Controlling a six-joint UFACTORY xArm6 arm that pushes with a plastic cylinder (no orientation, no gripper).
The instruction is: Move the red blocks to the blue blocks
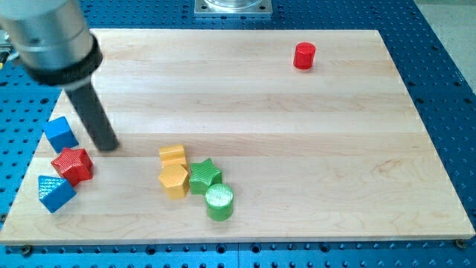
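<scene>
Two reds: red star block (73,164) near board's (245,89) left edge, between blue cube (59,133) and blue triangular block (54,193); red cylinder (304,56) alone by top right corner.
Tip: my tip (108,144) just right of blue cube, above the star (bare rod, nothing held).
Others: yellow blocks (173,173), green star (204,176), green cylinder (219,202) near bottom edge.

A smooth, silvery-grey metal cylinder is seen at the view's top left, cut off by the frame's edge. Below it a wider, matte black collar with a rounded rim is fitted. From that collar a straight dark rod of charcoal colour, plain and unmarked, is carried down to my tip (108,145), which is blunt and flat-ended; no cables or screws can be made out.
</scene>
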